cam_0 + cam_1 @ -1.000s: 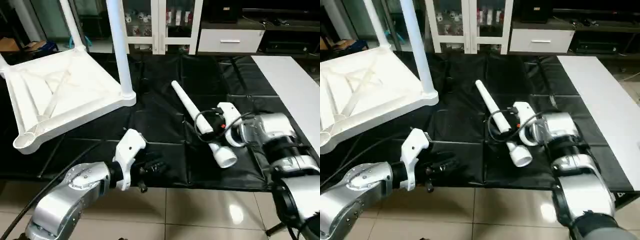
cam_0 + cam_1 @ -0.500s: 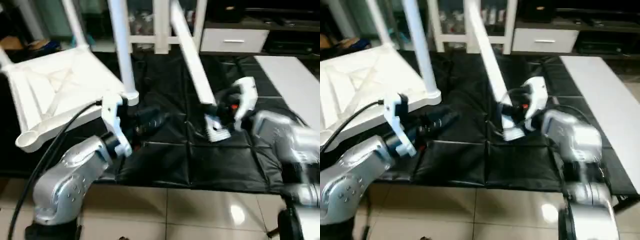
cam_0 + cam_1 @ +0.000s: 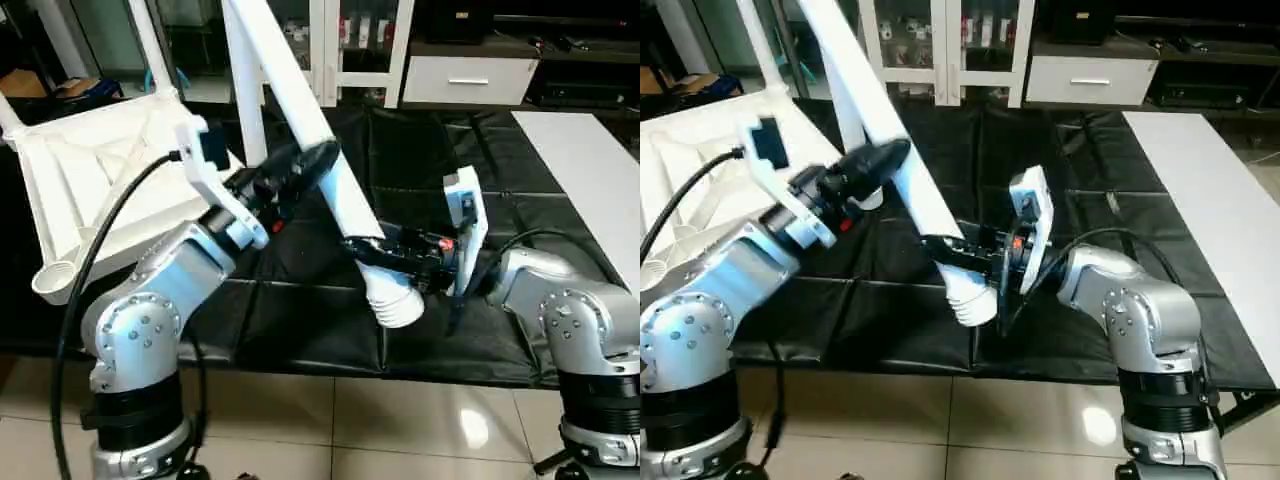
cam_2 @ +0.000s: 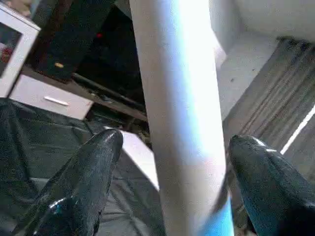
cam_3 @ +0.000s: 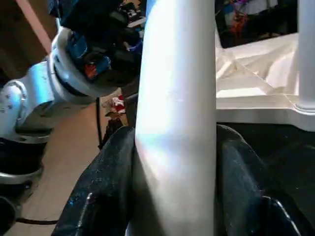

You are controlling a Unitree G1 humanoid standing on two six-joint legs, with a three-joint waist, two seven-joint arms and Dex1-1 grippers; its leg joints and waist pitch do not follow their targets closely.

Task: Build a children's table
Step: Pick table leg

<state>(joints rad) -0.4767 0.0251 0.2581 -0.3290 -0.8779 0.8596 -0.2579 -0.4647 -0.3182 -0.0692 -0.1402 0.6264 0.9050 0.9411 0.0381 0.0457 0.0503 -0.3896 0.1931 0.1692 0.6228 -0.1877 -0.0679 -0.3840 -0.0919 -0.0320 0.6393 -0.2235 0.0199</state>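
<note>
Right pincer [image 3: 385,255] clamps the long white tapered plastic leg [image 3: 330,175]; left pincer [image 4: 170,162] straddles it unclenched and should close squarely before any handover.

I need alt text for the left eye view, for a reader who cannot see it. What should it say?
A robot's right hand grips a long white table leg near its wide lower end, tilting it up over a black mat. The left hand has its fingers open around the leg higher up. An upturned white tabletop, with legs already standing in it, lies behind on the left.
</note>
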